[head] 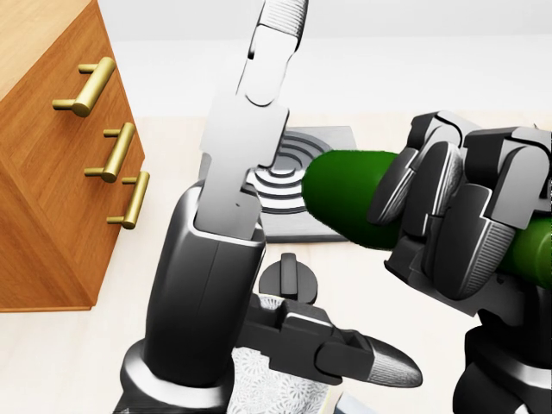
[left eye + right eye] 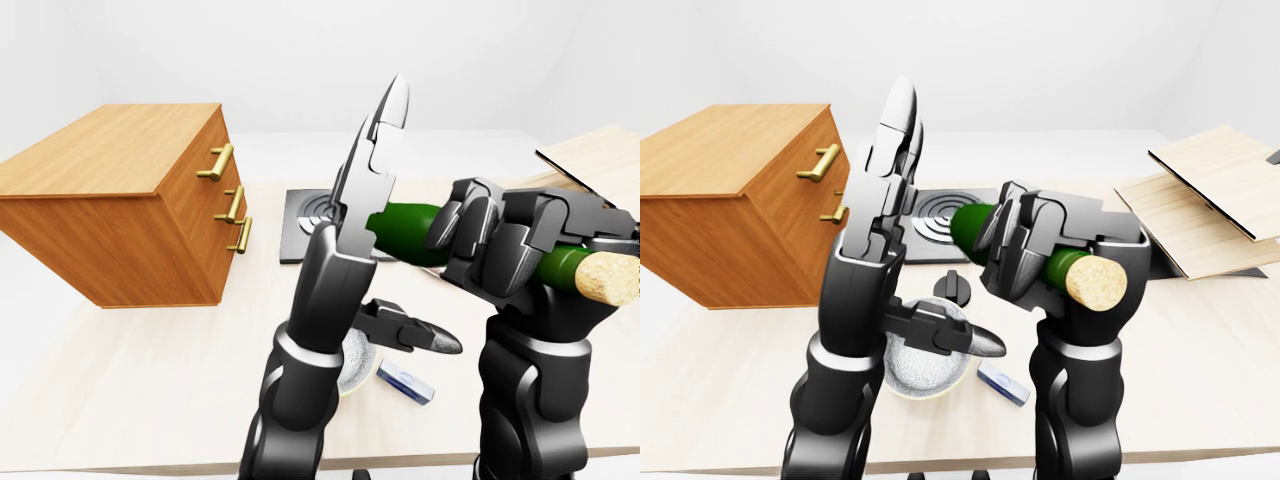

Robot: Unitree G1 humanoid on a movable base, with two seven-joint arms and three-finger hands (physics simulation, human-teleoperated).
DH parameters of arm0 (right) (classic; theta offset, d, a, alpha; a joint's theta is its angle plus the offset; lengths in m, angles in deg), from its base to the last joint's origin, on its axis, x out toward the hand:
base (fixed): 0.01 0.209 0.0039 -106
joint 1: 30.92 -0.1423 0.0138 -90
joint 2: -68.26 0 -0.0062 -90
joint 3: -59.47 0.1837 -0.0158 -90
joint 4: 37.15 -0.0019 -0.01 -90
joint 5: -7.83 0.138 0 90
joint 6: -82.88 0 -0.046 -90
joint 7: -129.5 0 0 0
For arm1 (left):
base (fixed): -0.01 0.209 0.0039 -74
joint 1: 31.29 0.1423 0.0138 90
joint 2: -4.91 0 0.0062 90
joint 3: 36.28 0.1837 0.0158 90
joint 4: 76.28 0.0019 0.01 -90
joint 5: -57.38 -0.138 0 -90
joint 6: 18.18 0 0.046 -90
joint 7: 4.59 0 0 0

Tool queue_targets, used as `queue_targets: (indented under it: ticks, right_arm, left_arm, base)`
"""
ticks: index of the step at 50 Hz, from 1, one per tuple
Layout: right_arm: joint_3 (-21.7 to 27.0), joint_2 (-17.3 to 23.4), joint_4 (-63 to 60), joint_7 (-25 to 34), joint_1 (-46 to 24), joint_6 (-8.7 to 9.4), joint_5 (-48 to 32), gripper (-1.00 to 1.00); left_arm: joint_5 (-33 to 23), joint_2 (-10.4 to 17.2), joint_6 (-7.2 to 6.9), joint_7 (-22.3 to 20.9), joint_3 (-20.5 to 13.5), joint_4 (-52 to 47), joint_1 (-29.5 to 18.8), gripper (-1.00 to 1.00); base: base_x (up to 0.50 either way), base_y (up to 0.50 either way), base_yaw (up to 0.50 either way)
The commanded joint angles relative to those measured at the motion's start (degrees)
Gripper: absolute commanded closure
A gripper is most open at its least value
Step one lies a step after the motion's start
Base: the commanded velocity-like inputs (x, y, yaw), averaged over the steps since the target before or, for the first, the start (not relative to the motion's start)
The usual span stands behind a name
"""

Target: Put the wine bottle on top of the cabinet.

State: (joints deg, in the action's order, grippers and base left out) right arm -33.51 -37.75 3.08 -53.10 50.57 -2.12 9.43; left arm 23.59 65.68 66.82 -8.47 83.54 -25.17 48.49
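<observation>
The green wine bottle (image 2: 401,226) lies nearly level in my right hand (image 2: 487,246), its cork end (image 2: 610,276) pointing to the right of the left-eye view. The right fingers (image 1: 448,216) close round its body, above the table. My left hand (image 2: 350,250) stands just left of the bottle, open, with fingers (image 2: 380,150) pointing up and thumb (image 2: 420,336) sticking out to the right under the bottle. I cannot tell if it touches the bottle. The wooden cabinet (image 2: 120,200) with brass handles stands at the left; its flat top (image 2: 120,148) is bare.
A dark burner plate (image 2: 305,215) lies on the pale table (image 2: 130,370) behind my hands, with a black knob (image 2: 952,285) below it. A patterned bowl (image 2: 925,366) and a small blue-white box (image 2: 405,381) lie under my hands. Wooden boards (image 2: 1210,200) lie at the right.
</observation>
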Motion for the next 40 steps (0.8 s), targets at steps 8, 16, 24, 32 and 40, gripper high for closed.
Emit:
queue_targets:
  ticks: [8, 16, 24, 32, 40]
  right_arm:
    - [0.6, -0.16, -0.49, -0.7, 0.52, 0.0, 0.3, 1.0]
    - [0.84, -0.08, -1.18, -0.8, 0.21, 0.0, 0.63, 1.0]
    - [0.35, -0.21, -0.04, -0.88, 0.93, 0.0, 0.58, 1.0]
    - [0.45, -0.16, -0.07, -0.78, 1.62, 0.0, 0.73, 1.0]
    - [-0.14, -0.33, -0.01, -0.89, 1.84, 0.0, 0.61, 1.0]
  left_arm:
    - [1.21, -0.72, 0.0, 1.29, -1.79, 5.09, -1.66, -1.0]
    - [1.06, -0.89, 0.0, 1.86, -1.11, 6.4, -0.95, -1.0]
    - [1.32, -0.78, 0.0, 2.52, -0.81, 8.14, -0.25, -1.0]
    - [1.07, -1.08, 0.0, 2.91, -1.11, 10.6, -1.04, -1.0]
    - [-0.7, -2.63, 0.0, 1.59, -1.55, 10.8, -3.03, -1.0]
  base:
    - [0.0, 0.0, 0.0]
    - [0.0, 0.0, 0.0]
    - [0.0, 0.0, 0.0]
    - [0.0, 0.0, 0.0]
    - [0.0, 0.0, 0.0]
